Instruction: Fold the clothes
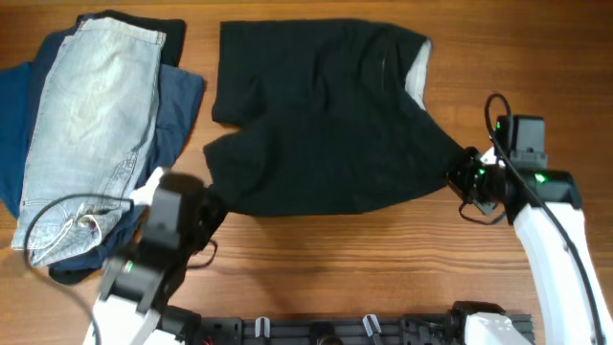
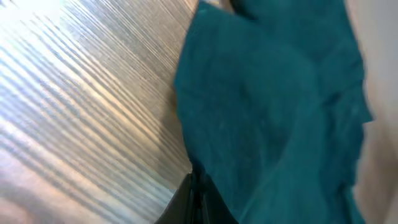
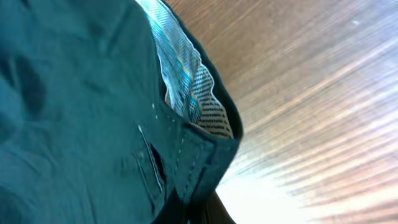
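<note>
The black shorts [image 1: 326, 115] are spread with their near side held up off the wooden table, waistband with pale lining [image 1: 416, 72] to the right, legs to the left. My left gripper [image 1: 213, 203] is shut on the near leg hem at the lower left corner; in the left wrist view the fabric [image 2: 273, 112] looks teal and runs into my closed fingers [image 2: 198, 193]. My right gripper [image 1: 462, 176] is shut on the near waistband corner; the right wrist view shows the waistband and lining [image 3: 186, 81] pinched between the fingers [image 3: 202, 208].
A pile of other garments sits at the far left: light-wash denim shorts [image 1: 86, 115] on top of navy blue clothes [image 1: 182, 105]. Bare wooden table [image 1: 364, 259] lies in front of the shorts. The arm bases stand at the near edge.
</note>
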Controlling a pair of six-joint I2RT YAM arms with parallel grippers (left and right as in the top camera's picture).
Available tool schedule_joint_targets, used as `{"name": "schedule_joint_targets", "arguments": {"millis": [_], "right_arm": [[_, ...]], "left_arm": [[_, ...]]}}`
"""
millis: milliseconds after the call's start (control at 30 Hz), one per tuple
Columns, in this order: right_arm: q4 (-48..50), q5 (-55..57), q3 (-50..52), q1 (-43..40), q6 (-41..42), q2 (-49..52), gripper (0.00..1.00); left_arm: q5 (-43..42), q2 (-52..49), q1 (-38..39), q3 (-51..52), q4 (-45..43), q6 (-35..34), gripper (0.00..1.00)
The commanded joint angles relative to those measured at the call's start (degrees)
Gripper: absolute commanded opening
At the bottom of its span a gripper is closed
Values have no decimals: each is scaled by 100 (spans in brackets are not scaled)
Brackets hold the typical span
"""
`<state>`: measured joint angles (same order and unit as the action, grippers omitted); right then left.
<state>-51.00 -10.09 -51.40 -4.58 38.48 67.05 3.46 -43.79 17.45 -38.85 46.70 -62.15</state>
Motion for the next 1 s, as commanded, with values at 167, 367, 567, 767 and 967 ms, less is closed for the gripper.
{"name": "schedule_joint_targets", "arguments": {"millis": [167,367,567,767,967], "right_arm": [[-1305,361,-553,-308,26,-1106,4],[-2120,431,-868,-313,31,-1475,4],[-2573,380,-914,-313,57,-1604,4],[-1572,780,-898,-313,70,-1375,4],[-343,881,-896,-313,72,-367,4]], "left_arm": [[330,697,-46,-990,1012,503,4],[234,693,-11,-1480,1178,647,4],[284,686,199,-1753,1252,649,4],[1464,-181,227,-1751,922,647,4],[2286,-2107,225,-1753,-925,654,4]]}}
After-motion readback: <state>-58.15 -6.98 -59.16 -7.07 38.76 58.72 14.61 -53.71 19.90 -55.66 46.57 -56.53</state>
